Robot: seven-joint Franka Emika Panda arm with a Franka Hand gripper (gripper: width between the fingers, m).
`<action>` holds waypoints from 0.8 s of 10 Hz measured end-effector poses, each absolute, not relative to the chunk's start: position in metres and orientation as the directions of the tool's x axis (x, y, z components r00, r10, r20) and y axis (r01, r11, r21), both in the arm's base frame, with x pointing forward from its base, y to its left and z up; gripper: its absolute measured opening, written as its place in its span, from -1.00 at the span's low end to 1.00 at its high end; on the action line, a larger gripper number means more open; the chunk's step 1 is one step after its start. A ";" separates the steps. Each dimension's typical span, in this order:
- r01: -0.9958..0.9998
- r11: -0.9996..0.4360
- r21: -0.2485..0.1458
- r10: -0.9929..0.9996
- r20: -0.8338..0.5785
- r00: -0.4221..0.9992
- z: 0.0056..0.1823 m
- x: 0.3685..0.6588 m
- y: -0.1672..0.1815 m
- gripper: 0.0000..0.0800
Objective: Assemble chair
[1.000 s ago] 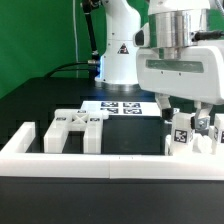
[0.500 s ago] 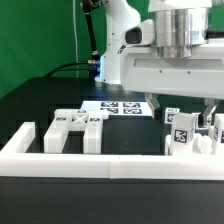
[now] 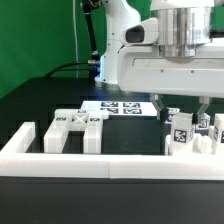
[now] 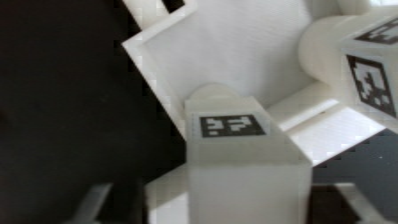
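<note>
My gripper (image 3: pixel 180 106) hangs over a cluster of white chair parts (image 3: pixel 182 132) with black-and-white tags at the exterior view's right, just behind the white border wall. In the wrist view a white blocky part (image 4: pixel 231 150) with a square tag stands between my fingertips (image 4: pixel 84 202). The gripper (image 4: pixel 228 208) is open, with a gap only on the left side of the part. A tagged block (image 4: pixel 365 60) lies beside a flat white slab (image 4: pixel 214 55). More chair parts (image 3: pixel 75 125) lie at the exterior view's left.
The white border wall (image 3: pixel 110 160) runs along the front and turns back at both ends. The marker board (image 3: pixel 120 108) lies flat behind the parts. The arm's base (image 3: pixel 118 55) stands at the back, before a green curtain.
The gripper has turned in place over the right cluster. The parts have not moved.
</note>
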State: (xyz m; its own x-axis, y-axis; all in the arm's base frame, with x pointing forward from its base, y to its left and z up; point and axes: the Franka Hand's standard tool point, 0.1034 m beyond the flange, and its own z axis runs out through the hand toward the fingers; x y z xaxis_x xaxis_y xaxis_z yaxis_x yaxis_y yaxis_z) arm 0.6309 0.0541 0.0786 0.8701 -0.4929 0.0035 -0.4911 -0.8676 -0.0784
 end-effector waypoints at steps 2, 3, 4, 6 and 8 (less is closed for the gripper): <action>-0.515 -0.853 -0.079 -0.517 0.002 0.856 0.079 0.631 0.054 -0.28; -0.571 -0.817 -0.081 -0.573 -0.005 0.820 0.079 0.631 0.054 -0.28; -0.633 -0.770 -0.080 -0.635 -0.011 0.773 0.079 0.631 0.055 -0.28; -0.741 -0.667 -0.079 -0.742 -0.022 0.670 0.079 0.631 0.054 -0.28; -0.839 -0.539 -0.077 -0.840 -0.032 0.542 0.079 0.631 0.054 -0.28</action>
State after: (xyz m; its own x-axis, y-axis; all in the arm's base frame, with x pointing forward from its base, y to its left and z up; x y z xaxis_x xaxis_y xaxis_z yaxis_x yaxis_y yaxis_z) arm 0.6314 0.0544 0.0785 0.5422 -0.8396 -0.0315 -0.8389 -0.5388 -0.0773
